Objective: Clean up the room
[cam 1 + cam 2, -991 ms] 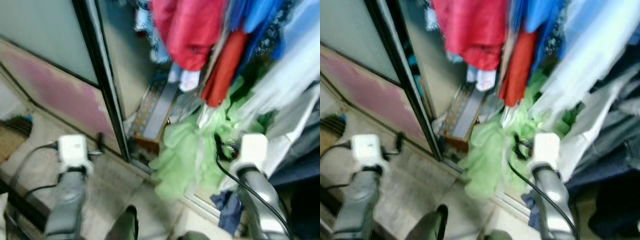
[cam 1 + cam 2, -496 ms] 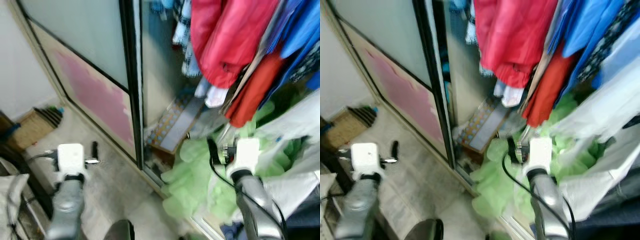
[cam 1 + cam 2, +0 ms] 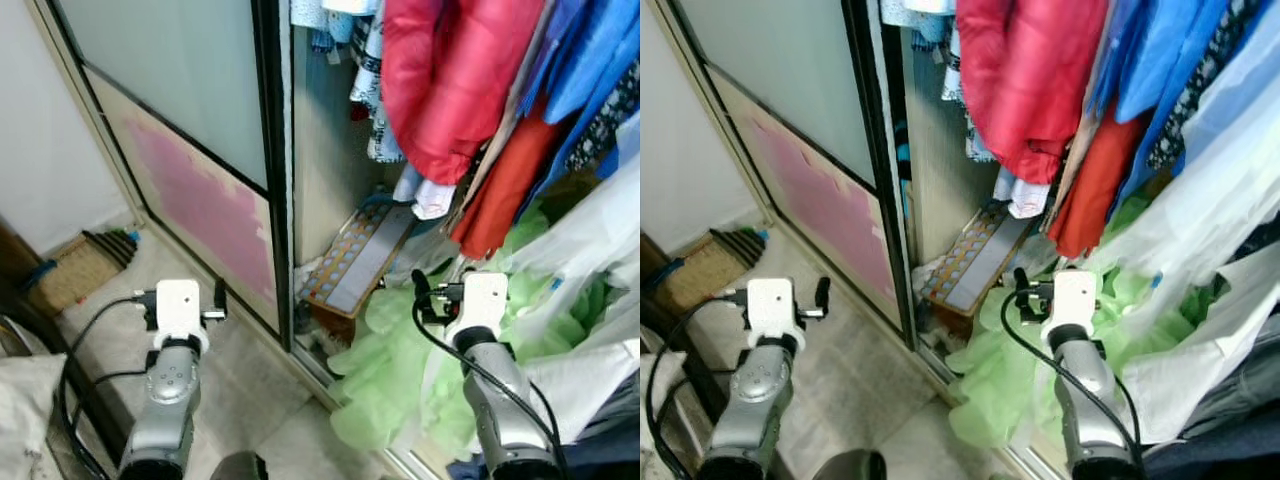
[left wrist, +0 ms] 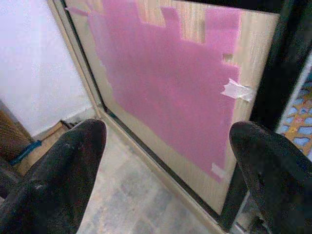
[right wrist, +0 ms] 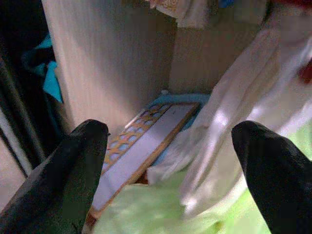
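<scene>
I face an open wardrobe with a sliding door (image 3: 200, 150) of frosted glass and a pink panel. Red (image 3: 450, 80), blue (image 3: 600, 60) and white (image 3: 590, 240) clothes hang inside. A light green garment (image 3: 385, 370) spills from the wardrobe's bottom onto the floor. My left gripper (image 4: 165, 141) is open, held above the floor in front of the pink panel (image 4: 165, 73). My right gripper (image 5: 170, 141) is open, held above the green garment (image 5: 161, 212), facing the wardrobe's inside. Neither holds anything.
A flat patterned board (image 3: 358, 258) leans inside the wardrobe bottom. A woven basket (image 3: 75, 270) sits on the floor at the left by the white wall. A grey cushion edge (image 3: 20, 400) lies at the lower left. Tiled floor (image 3: 250, 380) lies between my arms.
The camera has tilted up and steadied, so more of the door and hanging clothes shows. Both arms stay raised and apart, with nothing taken hold of.
</scene>
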You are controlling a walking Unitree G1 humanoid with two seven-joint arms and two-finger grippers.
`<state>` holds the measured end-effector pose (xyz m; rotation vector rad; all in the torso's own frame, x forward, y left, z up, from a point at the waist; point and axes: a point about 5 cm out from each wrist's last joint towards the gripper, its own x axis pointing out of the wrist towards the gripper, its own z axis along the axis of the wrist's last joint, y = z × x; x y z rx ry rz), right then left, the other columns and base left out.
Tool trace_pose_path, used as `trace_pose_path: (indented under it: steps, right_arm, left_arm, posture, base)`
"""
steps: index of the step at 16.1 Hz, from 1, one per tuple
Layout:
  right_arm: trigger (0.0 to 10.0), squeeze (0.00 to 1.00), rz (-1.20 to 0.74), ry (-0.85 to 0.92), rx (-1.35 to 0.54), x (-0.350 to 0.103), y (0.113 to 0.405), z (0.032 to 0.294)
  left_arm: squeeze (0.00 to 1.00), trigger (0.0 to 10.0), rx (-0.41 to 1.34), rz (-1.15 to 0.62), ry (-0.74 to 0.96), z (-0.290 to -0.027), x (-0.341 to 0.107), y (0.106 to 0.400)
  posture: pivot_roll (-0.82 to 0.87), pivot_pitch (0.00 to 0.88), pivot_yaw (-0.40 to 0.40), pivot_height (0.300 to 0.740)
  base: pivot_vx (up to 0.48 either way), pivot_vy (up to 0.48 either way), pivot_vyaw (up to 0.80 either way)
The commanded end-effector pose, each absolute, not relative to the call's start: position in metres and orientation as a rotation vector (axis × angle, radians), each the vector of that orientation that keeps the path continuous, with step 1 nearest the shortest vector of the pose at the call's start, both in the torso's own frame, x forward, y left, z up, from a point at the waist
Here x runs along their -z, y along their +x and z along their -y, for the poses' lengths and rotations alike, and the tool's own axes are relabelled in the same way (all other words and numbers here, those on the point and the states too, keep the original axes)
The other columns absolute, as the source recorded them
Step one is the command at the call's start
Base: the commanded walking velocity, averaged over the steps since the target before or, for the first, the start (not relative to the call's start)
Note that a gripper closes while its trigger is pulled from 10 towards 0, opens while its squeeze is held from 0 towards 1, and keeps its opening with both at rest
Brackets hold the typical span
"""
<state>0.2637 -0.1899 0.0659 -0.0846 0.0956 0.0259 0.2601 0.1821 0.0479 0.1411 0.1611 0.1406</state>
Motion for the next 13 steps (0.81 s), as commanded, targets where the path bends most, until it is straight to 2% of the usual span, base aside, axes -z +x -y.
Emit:
trace_pose_path:
  steps: [1, 3, 8, 13]
  right_arm:
    - [10.0, 0.0, -0.086, -0.11, -0.014, -0.068, 0.265, 0.199]
    - [10.0, 0.0, -0.078, -0.114, -0.011, -0.068, 0.263, 0.202]
    - [10.0, 0.0, -0.087, -0.103, -0.018, -0.066, 0.248, 0.191]
    - [10.0, 0.0, -0.093, -0.092, -0.002, -0.066, 0.239, 0.195]
  left_arm:
    - [0.0, 10.0, -0.175, -0.138, 0.166, -0.191, -0.055, 0.264]
    - [0.0, 10.0, -0.196, -0.131, 0.153, -0.198, -0.057, 0.264]
    - [0.0, 10.0, -0.201, -0.129, 0.196, -0.199, -0.059, 0.253]
    - [0.0, 10.0, -0.145, -0.091, 0.178, -0.191, -0.067, 0.241]
  posture:
    - [-0.02, 0.0, -0.022, 0.74]
    - [-0.02, 0.0, -0.013, 0.74]
    - [-0.02, 0.034, -0.023, 0.74]
    - [-0.01, 0.061, -0.023, 0.74]
  base:
    - [0.0, 0.0, 0.0]
    - [0.0, 0.0, 0.28]
    - [0.0, 0.0, 0.8]
    - [0.0, 0.0, 0.8]
